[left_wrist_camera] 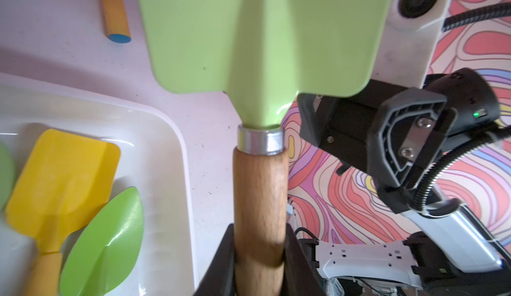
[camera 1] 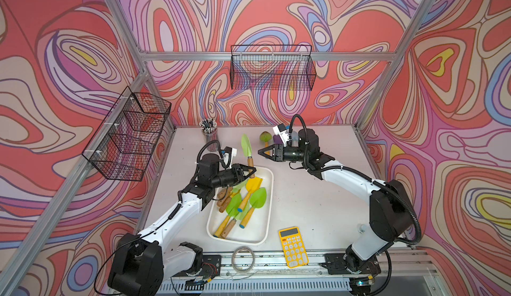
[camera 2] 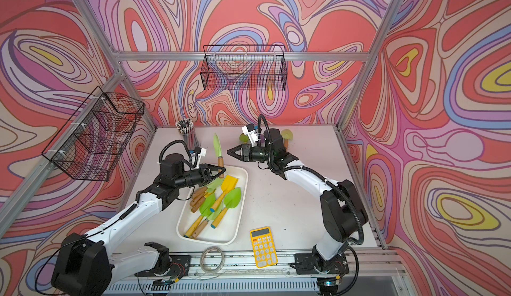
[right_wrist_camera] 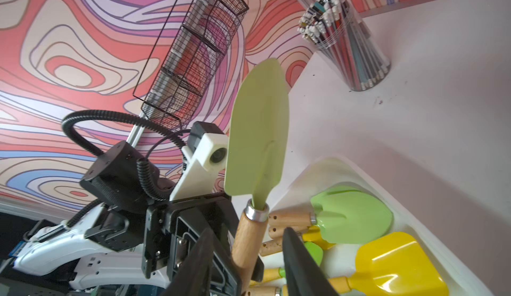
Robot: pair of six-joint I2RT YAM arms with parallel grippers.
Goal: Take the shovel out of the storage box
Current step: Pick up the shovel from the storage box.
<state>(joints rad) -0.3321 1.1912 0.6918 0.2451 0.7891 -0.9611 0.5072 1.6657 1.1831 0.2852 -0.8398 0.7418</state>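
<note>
The shovel (camera 1: 247, 149), a pale green trowel with a wooden handle and a metal collar, is held up in the air at the far end of the storage box (camera 1: 257, 227), clear of the tools lying in it. The left gripper (camera 1: 251, 171) is clamped around the middle of the handle, jaws closed on the wood.

The right gripper (camera 1: 262, 151) hangs just beside the shovel, pointing at its collar. Its jaws stand parted in the right wrist view and hold nothing.

The shovel's long axis is close to upright, with the blade tip up and the butt of the handle down. In both top views the blade leans a little toward the back wall.

The likeliest trouble is the grip on the handle: the blade's weight sits well above the jaws, so the shovel could pivot or slide down through them. With the butt hanging about over the far rim, a slip could drop it back onto the yellow shovel (camera 1: 253, 182) and the green trowels (camera 1: 258, 196) in the box.

The right gripper is close enough to knock the blade if either arm swings. If this is a hand-over, a release by the left gripper before the right has closed would let the shovel fall. The table (camera 1: 318, 198) to the right of the box looks like a good landing spot.
</note>
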